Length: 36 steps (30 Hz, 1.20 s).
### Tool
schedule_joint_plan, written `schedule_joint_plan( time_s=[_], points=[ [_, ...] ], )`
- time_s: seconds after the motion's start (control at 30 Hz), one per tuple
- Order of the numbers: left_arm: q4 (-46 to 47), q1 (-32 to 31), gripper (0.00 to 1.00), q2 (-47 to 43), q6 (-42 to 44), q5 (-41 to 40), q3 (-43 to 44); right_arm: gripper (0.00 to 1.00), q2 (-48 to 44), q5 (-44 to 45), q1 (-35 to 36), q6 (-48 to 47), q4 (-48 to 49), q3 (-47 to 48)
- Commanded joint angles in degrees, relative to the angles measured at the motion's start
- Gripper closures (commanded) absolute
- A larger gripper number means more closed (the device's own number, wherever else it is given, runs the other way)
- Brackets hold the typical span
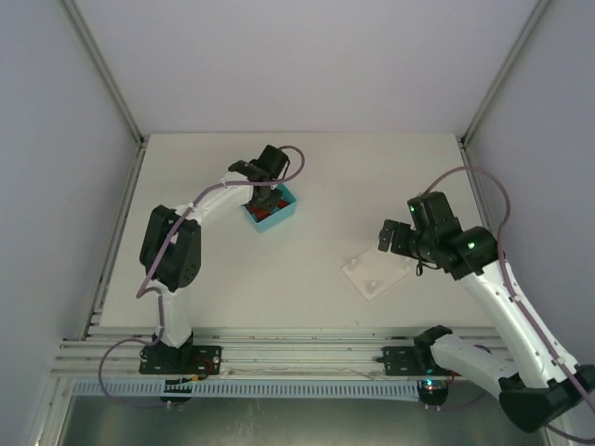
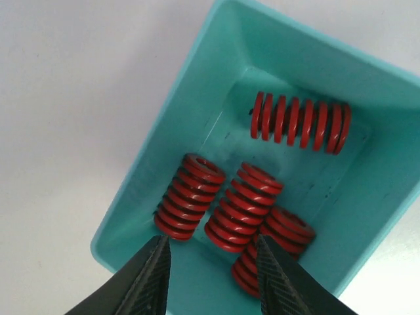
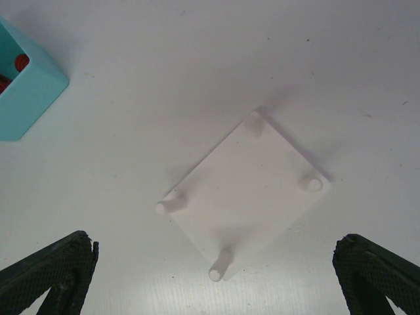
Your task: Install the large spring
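Several large red springs (image 2: 244, 207) lie in a teal bin (image 2: 164, 141), seen at the table's middle left in the top view (image 1: 271, 213). My left gripper (image 2: 213, 259) is open and empty, its fingers just above the bin's near end, one beside a spring. A white square plate (image 3: 252, 190) with a peg at each corner lies on the table (image 1: 376, 271). My right gripper (image 3: 216, 262) is wide open and empty, hovering above the plate (image 1: 402, 240).
The bin's corner shows at the upper left of the right wrist view (image 3: 26, 85). Grey enclosure walls and frame posts (image 1: 107, 74) ring the white table. An aluminium rail (image 1: 297, 353) runs along the near edge.
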Motion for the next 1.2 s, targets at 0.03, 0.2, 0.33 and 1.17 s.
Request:
schedule_joint_plan(
  time_s=[0.03, 0.2, 0.33, 1.17],
  points=[
    [-0.68, 1.48, 0.59, 1.11, 11.33, -0.38, -0.37, 0.01, 2.58, 4.02, 0.3, -0.2, -7.8, 5.53],
    [-1.77, 1.72, 0.62, 3.67, 12.32, 0.49, 1.16, 0.01, 4.48, 5.41, 0.32, -3.4, -11.29, 9.05],
    [-4.34, 1.68, 0.64, 5.45, 12.08, 3.94, 4.4, 0.01, 5.65, 4.86, 0.26, -5.42, -10.9, 10.75],
    [-5.69, 2.53, 0.63, 14.51, 13.02, 5.72, 6.35, 0.01, 6.6, 4.94, 0.26, -5.91, -12.93, 12.26]
  ],
)
